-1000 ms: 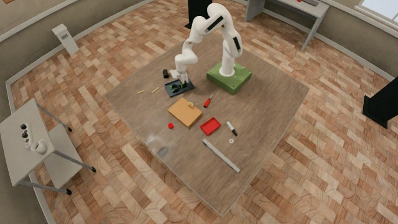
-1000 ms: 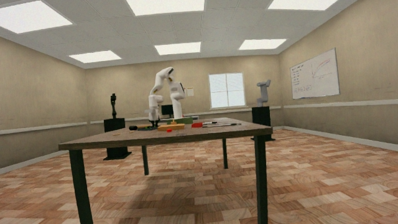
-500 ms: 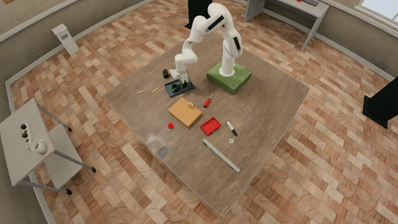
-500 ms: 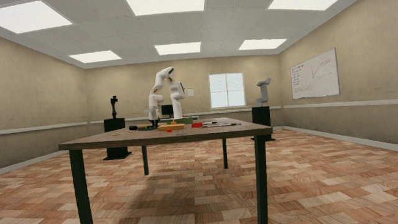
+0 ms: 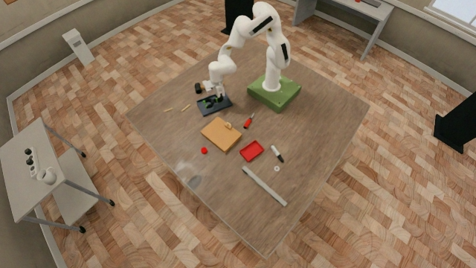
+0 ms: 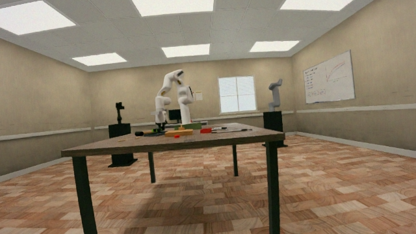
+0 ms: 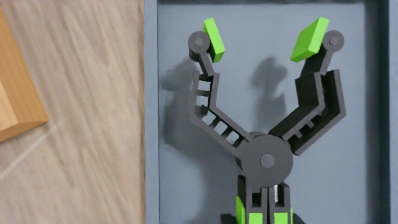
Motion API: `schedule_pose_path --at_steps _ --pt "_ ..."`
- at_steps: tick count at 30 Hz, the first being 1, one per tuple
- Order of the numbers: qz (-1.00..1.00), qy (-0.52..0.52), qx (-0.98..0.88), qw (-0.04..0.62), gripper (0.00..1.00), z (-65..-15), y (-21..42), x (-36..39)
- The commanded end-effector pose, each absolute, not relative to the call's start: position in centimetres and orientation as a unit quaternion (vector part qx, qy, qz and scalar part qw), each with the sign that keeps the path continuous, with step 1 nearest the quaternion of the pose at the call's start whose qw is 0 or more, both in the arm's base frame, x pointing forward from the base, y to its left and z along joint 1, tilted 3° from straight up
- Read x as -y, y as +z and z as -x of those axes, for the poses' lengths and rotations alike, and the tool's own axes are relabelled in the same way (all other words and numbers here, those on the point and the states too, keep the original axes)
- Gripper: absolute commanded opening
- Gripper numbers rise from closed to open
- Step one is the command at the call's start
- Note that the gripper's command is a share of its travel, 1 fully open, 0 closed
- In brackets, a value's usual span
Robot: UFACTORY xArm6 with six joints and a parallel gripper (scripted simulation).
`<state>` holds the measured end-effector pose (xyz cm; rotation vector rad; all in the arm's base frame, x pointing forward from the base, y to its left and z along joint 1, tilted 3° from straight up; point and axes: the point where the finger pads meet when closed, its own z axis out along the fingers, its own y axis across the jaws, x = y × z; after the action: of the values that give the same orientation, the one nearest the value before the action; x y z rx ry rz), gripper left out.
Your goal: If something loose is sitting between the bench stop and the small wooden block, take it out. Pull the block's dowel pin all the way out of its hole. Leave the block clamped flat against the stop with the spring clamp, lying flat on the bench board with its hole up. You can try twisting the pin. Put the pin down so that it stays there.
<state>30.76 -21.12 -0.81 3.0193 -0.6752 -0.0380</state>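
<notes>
My gripper hangs low over a dark grey tray at the table's back left. It is shut on the green-tipped handles of the spring clamp. The clamp's two jaws with green pads stand spread apart above the tray floor. The tan bench board lies in the middle of the table, and its corner shows in the wrist view. A small wooden piece, seemingly the block, sits at the board's far edge. I cannot make out the pin, the stop, or anything loose beside it.
Two small wooden sticks lie left of the tray, and a black mallet behind it. A red-handled screwdriver, red tray, red cap, marker, washer and grey ruler lie nearby. The arm's green base stands to the right.
</notes>
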Motion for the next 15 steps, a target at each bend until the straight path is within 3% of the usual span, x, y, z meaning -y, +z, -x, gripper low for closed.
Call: schedule_pose_path --at_steps 1,15 --pt "-0.976 -0.010 0.218 0.025 0.27 -31.0 0.0 21.2" --pt "-0.976 -0.010 0.218 0.025 0.27 -31.1 3.6 21.1"
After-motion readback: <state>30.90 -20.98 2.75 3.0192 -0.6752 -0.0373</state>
